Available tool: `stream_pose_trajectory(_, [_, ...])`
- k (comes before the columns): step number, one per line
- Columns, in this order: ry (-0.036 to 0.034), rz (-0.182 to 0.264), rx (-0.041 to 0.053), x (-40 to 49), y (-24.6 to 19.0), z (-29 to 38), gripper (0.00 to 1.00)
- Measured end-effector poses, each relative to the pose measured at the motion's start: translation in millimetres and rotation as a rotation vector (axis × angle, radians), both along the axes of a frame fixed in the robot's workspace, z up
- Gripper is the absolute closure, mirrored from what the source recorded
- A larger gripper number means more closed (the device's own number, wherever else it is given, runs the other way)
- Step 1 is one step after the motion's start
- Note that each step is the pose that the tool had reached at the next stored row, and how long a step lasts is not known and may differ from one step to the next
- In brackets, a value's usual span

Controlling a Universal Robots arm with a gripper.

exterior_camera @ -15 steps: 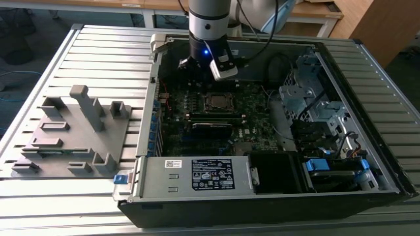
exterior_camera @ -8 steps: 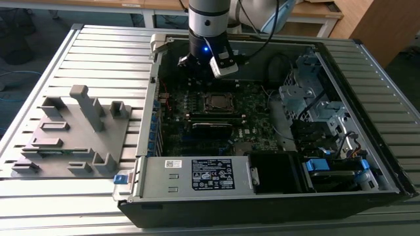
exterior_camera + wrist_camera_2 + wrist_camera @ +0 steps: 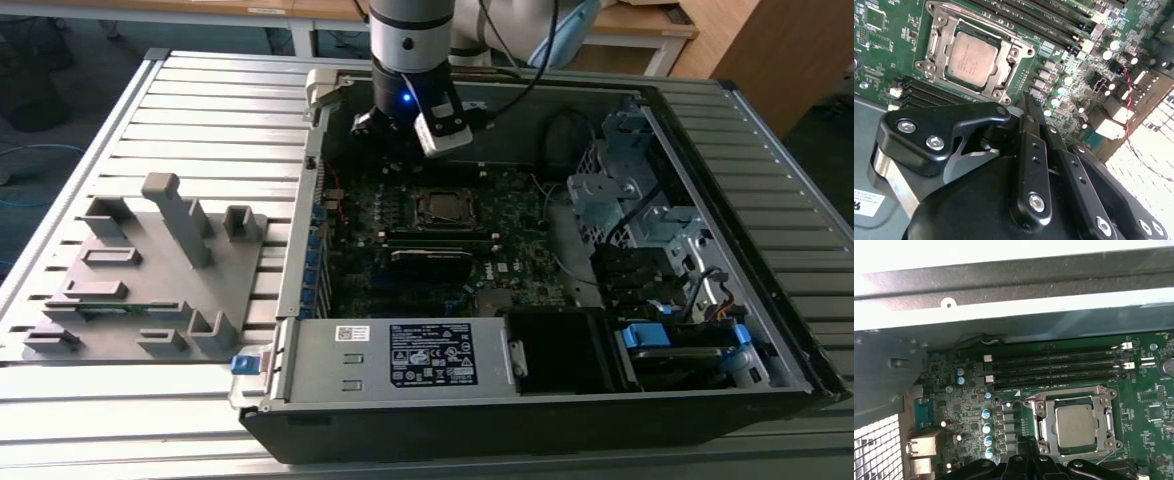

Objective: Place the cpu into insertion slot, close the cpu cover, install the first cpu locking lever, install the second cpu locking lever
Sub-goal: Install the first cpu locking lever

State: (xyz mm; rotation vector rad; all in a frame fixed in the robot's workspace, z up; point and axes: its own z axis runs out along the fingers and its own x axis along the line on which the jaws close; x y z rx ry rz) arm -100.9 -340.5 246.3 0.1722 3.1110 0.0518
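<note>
The hand (image 3: 1031, 104) is narrow, squeezed closed, and holds nothing. It hangs near the insertion slot (image 3: 929, 65). One cpu (image 3: 972, 56), a flat, dull grey square, sits in the slot. One shiny cpu cover (image 3: 1006, 70) lies flat around it like a frame. Past the slot, four long black strips (image 3: 1054, 363) lie side by side on the green board (image 3: 969, 415).
</note>
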Motion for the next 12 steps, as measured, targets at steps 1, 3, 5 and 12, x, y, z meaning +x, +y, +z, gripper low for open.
stream_pose_trajectory(1, [-0.0008, 0.0, -0.0001, 0.0, 0.0, 1.8, 0.9])
stream_pose_trajectory(3, [-0.002, 0.0, -0.0001, -0.1, 0.0, 5.3, 0.9])
stream_pose_trajectory(5, [-0.0032, 0.0, -0.0001, -0.1, 0.0, 8.2, 0.9])
stream_pose_trajectory(12, [-0.0077, 0.0, 0.0, -11.3, 0.0, 7.8, 0.9])
